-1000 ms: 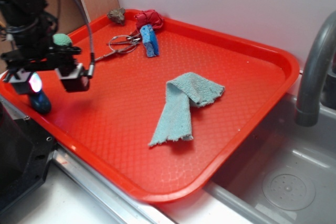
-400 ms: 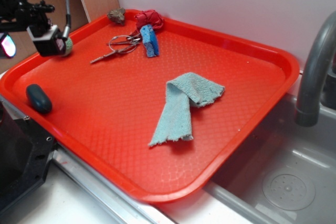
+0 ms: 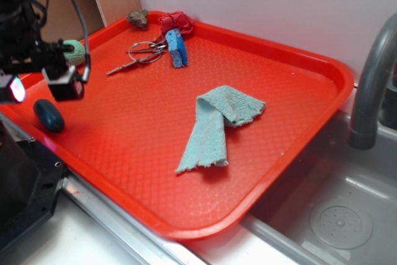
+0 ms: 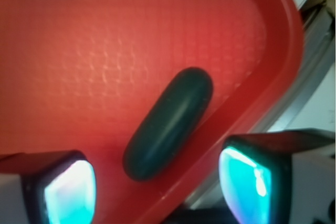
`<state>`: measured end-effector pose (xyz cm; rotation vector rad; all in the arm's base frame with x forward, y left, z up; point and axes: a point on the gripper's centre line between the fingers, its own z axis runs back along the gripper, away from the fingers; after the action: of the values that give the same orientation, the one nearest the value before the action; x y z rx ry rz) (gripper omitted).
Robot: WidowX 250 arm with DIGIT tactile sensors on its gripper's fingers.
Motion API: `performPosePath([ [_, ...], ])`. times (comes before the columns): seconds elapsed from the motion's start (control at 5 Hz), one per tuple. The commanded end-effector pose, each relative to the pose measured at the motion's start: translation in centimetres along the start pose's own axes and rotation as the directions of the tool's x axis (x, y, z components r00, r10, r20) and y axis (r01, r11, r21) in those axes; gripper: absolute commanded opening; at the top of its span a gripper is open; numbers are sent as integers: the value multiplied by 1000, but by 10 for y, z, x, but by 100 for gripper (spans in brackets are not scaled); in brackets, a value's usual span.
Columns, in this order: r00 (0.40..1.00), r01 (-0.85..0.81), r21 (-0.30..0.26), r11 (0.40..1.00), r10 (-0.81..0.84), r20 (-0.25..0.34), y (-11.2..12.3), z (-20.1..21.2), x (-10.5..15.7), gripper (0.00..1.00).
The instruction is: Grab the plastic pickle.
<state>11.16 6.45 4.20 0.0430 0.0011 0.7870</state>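
Note:
The plastic pickle (image 3: pixel 48 115) (image 4: pixel 169 123), a smooth dark teal capsule, lies on the red tray (image 3: pixel 260 72) close to its left front rim. My gripper (image 3: pixel 38 86) (image 4: pixel 157 192) hovers just above it, open, with both glowing fingertip pads apart and nothing between them. In the wrist view the pickle lies diagonally, its lower end reaching in between the two pads, and the tray rim (image 4: pixel 278 77) runs just to its right.
A light green knitted ball (image 3: pixel 74 51) sits behind the gripper. Scissors (image 3: pixel 139 52), a blue sponge block (image 3: pixel 177 48), a red cloth (image 3: pixel 177 22) and a brown lump (image 3: pixel 138 18) lie at the tray's back. A teal towel (image 3: pixel 218 122) lies mid-tray. Sink and faucet (image 3: pixel 372 79) stand right.
The gripper rose away from the pickle and up to the left, then came back down and now hangs just above it, open. The pickle stayed on the tray.

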Motion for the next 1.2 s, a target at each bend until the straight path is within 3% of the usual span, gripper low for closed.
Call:
performPosePath([
  [0.0,990,138,41,990,-136,-38,-5,-34,9,100],
  [0.2,971,238,72,969,-235,-53,-21,-36,12,100],
  [0.4,953,302,85,949,-301,-27,-23,-32,-6,0],
  [0.6,876,481,41,876,-482,30,-27,0,-10,0],
  [0.8,727,678,20,735,-675,129,-64,49,14,0],
  [1.0,638,757,42,653,-751,170,-87,101,15,0],
])
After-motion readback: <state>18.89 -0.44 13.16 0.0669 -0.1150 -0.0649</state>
